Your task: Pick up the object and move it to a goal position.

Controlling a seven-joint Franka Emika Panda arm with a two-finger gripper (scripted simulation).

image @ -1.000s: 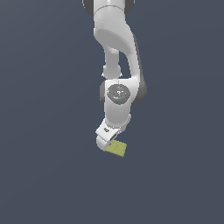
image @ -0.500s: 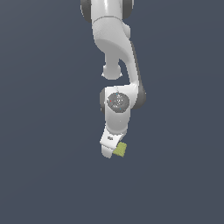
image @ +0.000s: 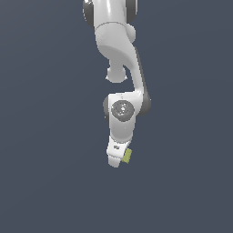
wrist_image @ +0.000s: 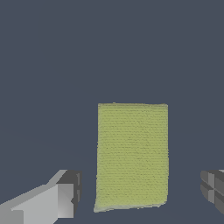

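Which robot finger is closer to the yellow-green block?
The finger with the long pale grey side: only a thin gap parts it from the block. The other finger, dark and half out of the picture, stands farther off.

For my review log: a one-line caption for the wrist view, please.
Open gripper straddling the yellow-green block, one of its fingers on each side, neither touching it.

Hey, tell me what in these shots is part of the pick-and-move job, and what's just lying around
Part of the job:
- yellow-green block
- gripper, open, one finger on either side of the block

Lying about:
- nothing else visible; only the plain dark surface
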